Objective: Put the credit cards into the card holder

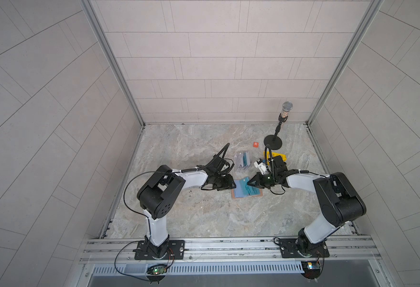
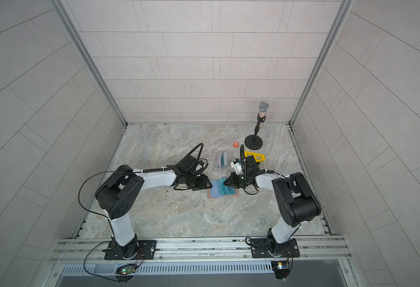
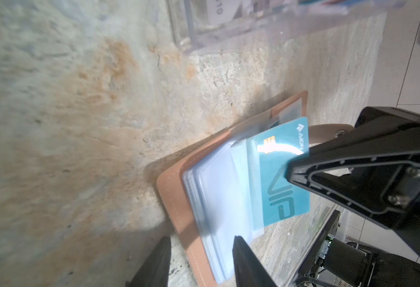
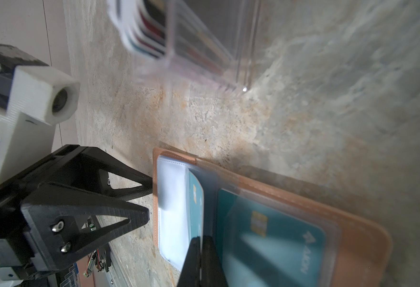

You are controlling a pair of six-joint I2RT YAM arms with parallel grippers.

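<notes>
Slots teal card (image 3: 278, 198) into a clear sleeve (image 3: 241, 179) of the open holder (image 3: 174, 198), flat on the table (image 1: 204, 211); pinches it in the closed right gripper (image 3: 290, 171), poises left gripper (image 4: 149, 198) half-open at the holder's edge. Next, likely: push straight, steadying sleeve.

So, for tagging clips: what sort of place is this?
Probably a lab robot cell: two arms bolted to an aluminium rail, panel walls boxing the tabletop, a stand microphone.
</notes>
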